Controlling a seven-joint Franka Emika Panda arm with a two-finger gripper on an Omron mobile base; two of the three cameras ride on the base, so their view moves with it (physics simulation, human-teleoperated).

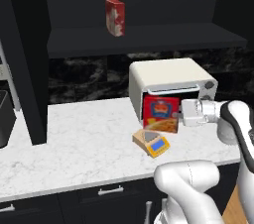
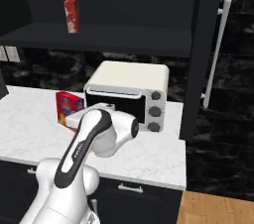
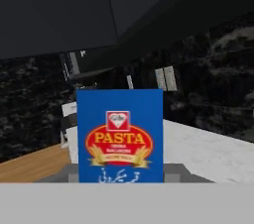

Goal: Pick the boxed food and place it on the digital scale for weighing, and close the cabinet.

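Note:
The boxed food point(image 1: 161, 114) is a red carton with an orange-yellow picture, held upright in front of the toaster oven. My gripper point(image 1: 177, 117) is shut on it from the right side. In the hand view its blue narrow side point(image 3: 120, 136), printed PASTA, sits between my gripper point(image 3: 120, 176) fingers. The orange-tan digital scale point(image 1: 151, 142) with a blue display lies on the counter just below and in front of the carton; I cannot tell whether they touch. From the right, the boxed food point(image 2: 68, 106) shows left of my arm. The black cabinet point(image 1: 149, 37) above stands open.
A cream toaster oven point(image 1: 171, 77) stands right behind the carton. A red-and-white mottled carton point(image 1: 115, 17) is on the cabinet shelf. An open cabinet door point(image 1: 25, 59) hangs at the left, another door point(image 2: 198, 54) with a silver bar handle point(image 2: 218, 44) at the right. White marble counter point(image 1: 79, 139) spreads left.

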